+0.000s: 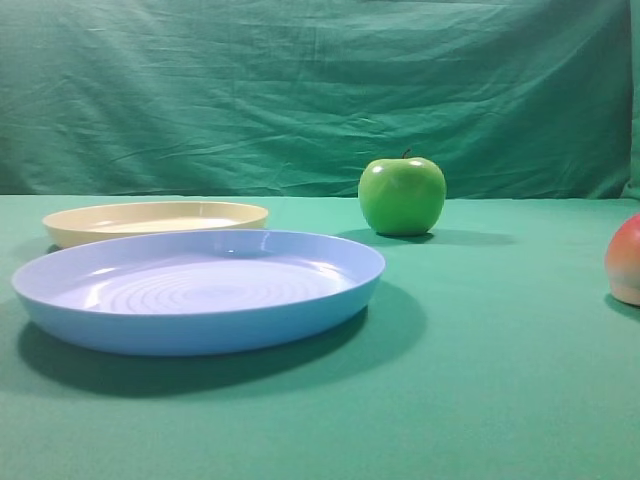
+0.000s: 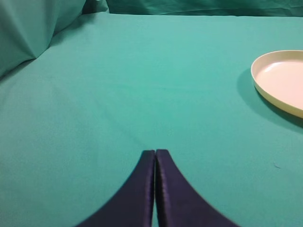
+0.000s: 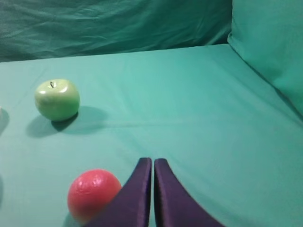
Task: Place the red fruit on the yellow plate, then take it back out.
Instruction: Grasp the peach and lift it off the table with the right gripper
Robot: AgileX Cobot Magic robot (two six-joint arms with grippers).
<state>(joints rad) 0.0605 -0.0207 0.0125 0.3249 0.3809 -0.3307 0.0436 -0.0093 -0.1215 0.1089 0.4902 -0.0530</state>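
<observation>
The red fruit (image 3: 92, 194) rests on the green cloth just left of my right gripper (image 3: 152, 161), which is shut and holds nothing. At the right edge of the exterior high view only part of the red fruit (image 1: 626, 260) shows. The yellow plate (image 1: 150, 221) lies empty at the back left, behind the blue plate. My left gripper (image 2: 155, 152) is shut over bare cloth, with the yellow plate (image 2: 279, 80) ahead to its right. Neither gripper appears in the exterior high view.
A large light blue plate (image 1: 200, 300) sits in front of the yellow one. A green apple (image 1: 402, 195) stands at the back centre, also far left as the green apple (image 3: 57, 99) in the right wrist view. Green cloth drapes rise behind and at both sides.
</observation>
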